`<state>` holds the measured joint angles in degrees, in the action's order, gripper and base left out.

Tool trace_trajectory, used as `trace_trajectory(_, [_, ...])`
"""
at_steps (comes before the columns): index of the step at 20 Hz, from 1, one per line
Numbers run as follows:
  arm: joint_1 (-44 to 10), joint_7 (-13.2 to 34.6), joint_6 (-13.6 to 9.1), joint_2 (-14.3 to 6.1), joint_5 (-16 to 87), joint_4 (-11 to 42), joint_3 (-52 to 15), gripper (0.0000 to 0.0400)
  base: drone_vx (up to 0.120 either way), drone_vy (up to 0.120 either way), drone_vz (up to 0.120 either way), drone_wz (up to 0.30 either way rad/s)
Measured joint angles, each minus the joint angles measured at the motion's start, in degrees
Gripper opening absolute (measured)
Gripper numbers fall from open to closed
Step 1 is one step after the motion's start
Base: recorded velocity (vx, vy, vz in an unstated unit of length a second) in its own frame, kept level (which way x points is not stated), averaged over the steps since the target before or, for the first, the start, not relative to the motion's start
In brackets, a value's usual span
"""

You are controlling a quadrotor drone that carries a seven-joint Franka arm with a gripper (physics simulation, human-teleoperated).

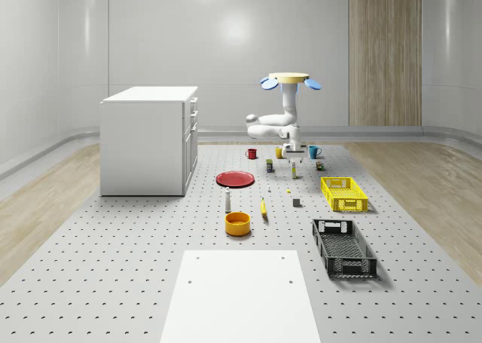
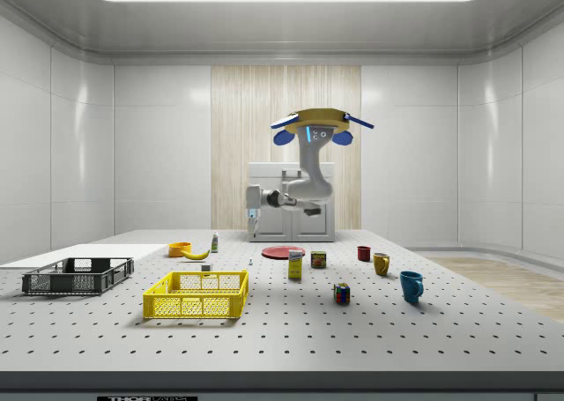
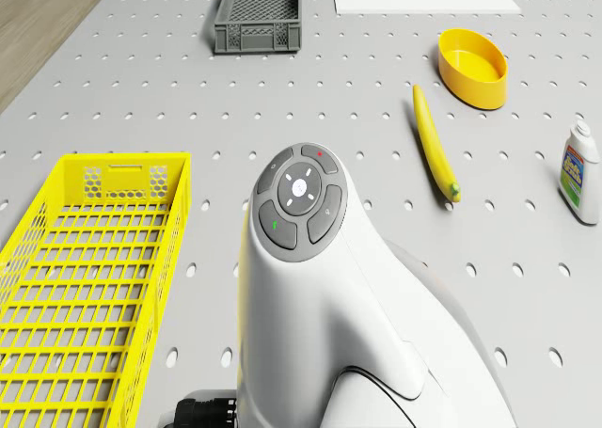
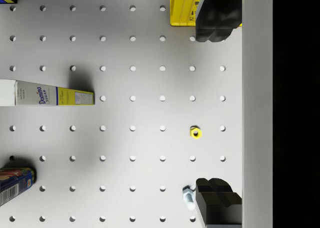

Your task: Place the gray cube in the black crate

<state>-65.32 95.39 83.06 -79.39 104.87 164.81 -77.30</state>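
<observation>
the drone (image 1: 290, 78) hovers over the perforated table (image 1: 113, 267), gripper (image 4: 215, 112) released, its blocky black fingers (image 4: 216, 20) spread above a small yellow nut (image 4: 195, 133). the tiny gray cube (image 1: 297, 202) sits near the yellow mesh crate (image 1: 344, 194); the slatted black crate (image 1: 343, 247) lies nearer the front.

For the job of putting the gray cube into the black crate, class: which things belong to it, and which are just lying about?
Belong: gray cube, black crate, gripper.

Lying about: yellow crate, banana, red plate, orange bowl, blue mug, white cabinet.
</observation>
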Motion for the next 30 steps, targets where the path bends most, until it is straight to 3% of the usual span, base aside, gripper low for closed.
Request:
trace_trajectory(5, [-0.2, 0.2, 0.7, -0.8, -0.3, 0.0, -0.2, 0.0400, 0.120, 0.000, -0.120, 0.000])
trace_trajectory(10, [-0.4, 0.3, 1.4, -1.5, -0.7, -0.1, -0.3, 0.0400, 0.120, -0.104, -0.104, 0.000])
trace_trajectory(13, [-0.5, 0.4, 1.8, -2.0, -0.9, -0.1, -0.4, 0.0400, 0.120, 0.000, 0.000, 0.000])
trace_trajectory(22, [-0.8, 0.6, 3.0, -3.2, -1.4, -0.2, -0.6, 0.0400, 0.120, 0.000, -0.120, 0.000])
trace_trajectory(30, [-1.0, 0.8, 3.9, -4.1, -1.8, -0.2, -0.7, 0.0400, 0.120, 0.000, -0.005, 0.000])
